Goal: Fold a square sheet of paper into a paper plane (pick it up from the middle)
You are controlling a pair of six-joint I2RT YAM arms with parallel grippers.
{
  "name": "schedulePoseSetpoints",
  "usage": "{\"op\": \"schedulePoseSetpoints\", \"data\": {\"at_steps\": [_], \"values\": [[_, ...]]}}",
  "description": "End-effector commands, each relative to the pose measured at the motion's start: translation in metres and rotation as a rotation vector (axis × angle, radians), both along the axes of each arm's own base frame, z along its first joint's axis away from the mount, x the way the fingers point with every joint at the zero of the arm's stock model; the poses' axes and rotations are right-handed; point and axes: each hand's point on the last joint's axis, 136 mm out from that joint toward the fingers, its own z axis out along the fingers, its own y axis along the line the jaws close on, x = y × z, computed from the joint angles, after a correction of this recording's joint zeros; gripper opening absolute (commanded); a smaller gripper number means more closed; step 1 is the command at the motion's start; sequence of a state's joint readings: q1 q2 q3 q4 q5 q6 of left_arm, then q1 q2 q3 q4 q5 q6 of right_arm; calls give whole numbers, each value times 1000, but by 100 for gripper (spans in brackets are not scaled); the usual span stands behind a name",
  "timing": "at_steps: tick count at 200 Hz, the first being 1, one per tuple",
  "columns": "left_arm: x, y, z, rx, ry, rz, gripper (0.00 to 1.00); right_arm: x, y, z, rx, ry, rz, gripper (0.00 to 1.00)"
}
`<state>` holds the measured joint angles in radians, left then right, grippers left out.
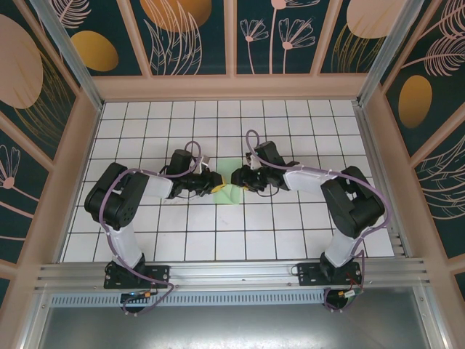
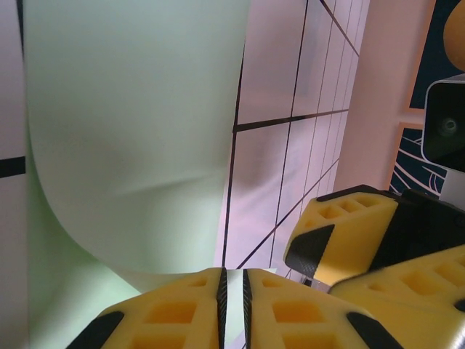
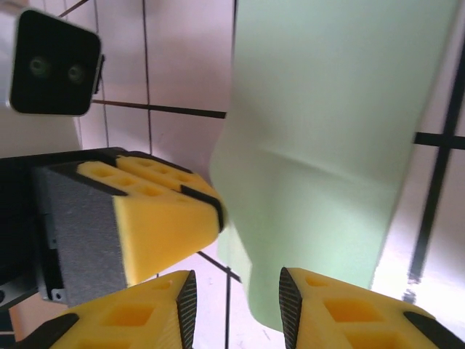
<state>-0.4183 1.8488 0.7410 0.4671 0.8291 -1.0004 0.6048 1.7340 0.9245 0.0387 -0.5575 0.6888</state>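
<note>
The square sheet of paper is pale mint green and lies bent over on itself at the table's middle, between the two grippers. In the left wrist view the sheet curls up in a soft roll. My left gripper is slightly open at its near edge, with a thin strip of green between the black pads. My right gripper is open, and the sheet hangs down to its right finger. From above, the left gripper and the right gripper almost touch tip to tip. The paper plane is not folded yet.
The white gridded table is walled by pale wooden sides. Each wrist view shows the other arm's yellow finger close by: the right arm's finger, and the left arm's finger with its wrist camera.
</note>
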Motion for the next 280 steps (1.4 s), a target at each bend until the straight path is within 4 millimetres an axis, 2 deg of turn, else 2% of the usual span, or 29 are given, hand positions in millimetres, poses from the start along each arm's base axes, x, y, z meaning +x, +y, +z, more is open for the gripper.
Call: {"op": "schedulePoseSetpoints", "data": {"at_steps": [1,91,111,128,144,168,200,256,261,280], "values": [[2,-2,-1,2,-5,-6,17,-1,13,3,51,0,34,38],[2,-3,0,-2,-5,-6,16,4,18,-5,58,8,44,32],[3,-3,1,-4,-5,-6,16,4,20,-5,64,9,49,28],[4,-4,3,-8,-9,-8,16,5,20,-6,64,12,47,19],[5,-4,6,-12,-15,-9,16,8,14,-11,42,11,34,10],[6,-6,14,-24,-35,-14,16,15,1,-19,6,2,5,5],[7,-7,20,-33,-49,-18,17,20,-10,-24,-14,-7,-7,3],[7,-10,18,-27,-42,-29,17,19,-12,-33,-46,-18,20,2],[7,-11,18,-23,-43,-31,17,28,-21,-34,-49,-16,-7,2],[7,-14,15,7,-45,-42,17,30,-24,-36,-61,-18,-7,2]]}}
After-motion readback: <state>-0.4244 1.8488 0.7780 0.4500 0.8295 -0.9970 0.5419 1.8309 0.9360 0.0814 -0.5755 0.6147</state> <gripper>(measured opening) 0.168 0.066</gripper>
